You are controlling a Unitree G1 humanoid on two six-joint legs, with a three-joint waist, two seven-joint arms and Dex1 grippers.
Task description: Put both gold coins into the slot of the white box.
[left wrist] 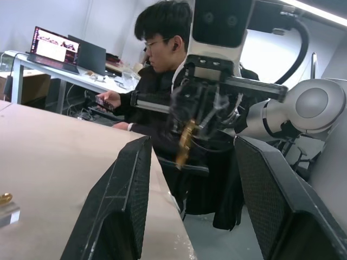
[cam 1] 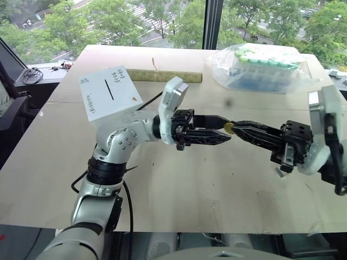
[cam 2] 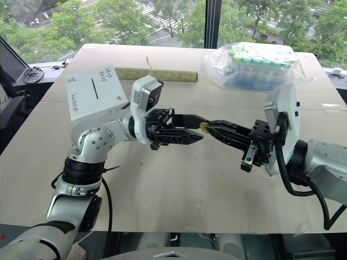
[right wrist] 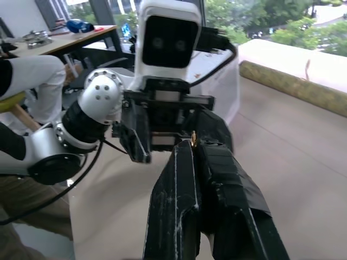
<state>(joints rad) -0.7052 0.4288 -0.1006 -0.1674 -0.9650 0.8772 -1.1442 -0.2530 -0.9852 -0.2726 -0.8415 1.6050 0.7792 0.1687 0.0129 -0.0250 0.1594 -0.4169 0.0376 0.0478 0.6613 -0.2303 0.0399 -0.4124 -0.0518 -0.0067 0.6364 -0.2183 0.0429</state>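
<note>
A: Where is the coin right now?

B: One gold coin (cam 1: 229,128) is pinched at the tips of the right gripper (cam 1: 232,129), whose fingers are pressed fully together on it, held above the table (cam 1: 217,189) near the middle. The left gripper (cam 1: 225,131) faces it tip to tip with its fingers partly apart, and I cannot tell whether they touch the coin yet.

A: And the other one?

B: In the left wrist view, a second gold coin (left wrist: 4,198) rests on a small clear block on the table.

A: The box?

B: The white box (cam 1: 111,93) sits at about ten o'clock from the grippers, slot (cam 1: 111,89) facing up, nothing in it that I can see. A clear bag of tubes (cam 1: 260,67) is out at one o'clock.

A: What worries you?

B: This looks like a hand-over in mid-air. The coin is tiny and held by its edge; if the right fingers release before the left ones close, it falls and may roll off the table. If the left closes off-centre, the coin could twist flat or flick out. Later, a tilted coin will jam at the thin slot.
</note>
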